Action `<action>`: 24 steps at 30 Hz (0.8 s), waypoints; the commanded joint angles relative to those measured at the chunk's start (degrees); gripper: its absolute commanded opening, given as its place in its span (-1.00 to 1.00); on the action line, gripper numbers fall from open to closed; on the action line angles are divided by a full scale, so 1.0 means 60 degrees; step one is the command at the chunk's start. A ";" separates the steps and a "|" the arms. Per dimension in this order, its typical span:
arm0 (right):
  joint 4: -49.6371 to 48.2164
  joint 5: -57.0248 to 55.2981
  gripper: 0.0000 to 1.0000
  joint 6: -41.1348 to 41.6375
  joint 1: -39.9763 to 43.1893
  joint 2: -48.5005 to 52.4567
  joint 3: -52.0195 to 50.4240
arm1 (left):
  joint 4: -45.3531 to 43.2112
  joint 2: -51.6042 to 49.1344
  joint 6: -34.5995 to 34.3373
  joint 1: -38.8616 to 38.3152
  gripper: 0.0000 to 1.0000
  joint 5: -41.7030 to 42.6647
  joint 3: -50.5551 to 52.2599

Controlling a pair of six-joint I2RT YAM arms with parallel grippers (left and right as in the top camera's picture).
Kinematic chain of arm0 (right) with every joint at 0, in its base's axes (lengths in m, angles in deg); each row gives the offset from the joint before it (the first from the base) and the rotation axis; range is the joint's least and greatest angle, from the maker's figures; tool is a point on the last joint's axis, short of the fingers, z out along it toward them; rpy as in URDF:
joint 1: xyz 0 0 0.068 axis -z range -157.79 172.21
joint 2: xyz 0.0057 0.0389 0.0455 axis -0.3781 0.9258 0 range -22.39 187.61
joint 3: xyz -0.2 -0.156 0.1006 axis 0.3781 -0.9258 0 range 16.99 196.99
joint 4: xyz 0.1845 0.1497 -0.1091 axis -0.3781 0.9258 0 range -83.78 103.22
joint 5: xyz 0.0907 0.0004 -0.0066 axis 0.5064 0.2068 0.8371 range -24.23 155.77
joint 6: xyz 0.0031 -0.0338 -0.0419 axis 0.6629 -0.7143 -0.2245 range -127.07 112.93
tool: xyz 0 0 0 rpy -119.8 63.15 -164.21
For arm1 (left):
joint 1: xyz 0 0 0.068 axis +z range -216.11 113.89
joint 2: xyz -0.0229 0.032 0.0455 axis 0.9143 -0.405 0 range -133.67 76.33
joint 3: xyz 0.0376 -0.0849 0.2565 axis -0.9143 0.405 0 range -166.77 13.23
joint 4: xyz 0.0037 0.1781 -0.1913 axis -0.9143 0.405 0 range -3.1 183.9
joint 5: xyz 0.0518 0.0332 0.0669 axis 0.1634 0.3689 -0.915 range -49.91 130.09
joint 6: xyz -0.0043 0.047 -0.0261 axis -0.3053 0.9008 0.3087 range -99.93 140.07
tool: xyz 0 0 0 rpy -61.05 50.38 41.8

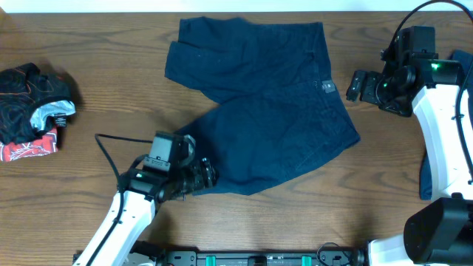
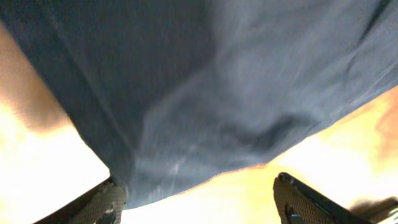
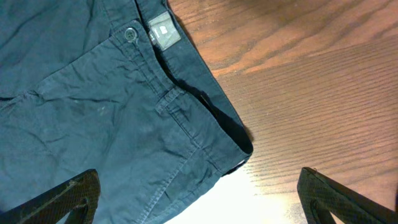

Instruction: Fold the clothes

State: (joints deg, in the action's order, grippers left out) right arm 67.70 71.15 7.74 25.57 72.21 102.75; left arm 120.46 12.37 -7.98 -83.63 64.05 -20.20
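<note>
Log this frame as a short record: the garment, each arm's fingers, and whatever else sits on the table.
garment: navy shorts, spread out mid-table
left gripper: fingers open at the near leg's hem, gripping nothing
right gripper: fingers open, beside the waistband tag
other items: crumpled black-and-red clothes pile at the left; blue cloth partly hidden under the right arm

The wide-legged cotton shorts (image 1: 266, 111) are plain dark navy, their small square waistband tag (image 3: 163, 31) grey. The wooden table (image 1: 96, 44) shows brown streaked grain. The crumpled cloth bundle (image 1: 33, 111) mixes black, red and white.
</note>
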 commanded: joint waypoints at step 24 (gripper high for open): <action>-0.0076 0.0535 0.98 -0.0120 -0.0135 0.0018 -0.0011 | 0.0149 -0.0623 -0.2131 -0.2765 0.43 -0.0951 0.0630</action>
State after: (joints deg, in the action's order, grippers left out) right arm 67.41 73.71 7.74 25.57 72.21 102.75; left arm 122.21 10.57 -16.18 -99.30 60.14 -17.62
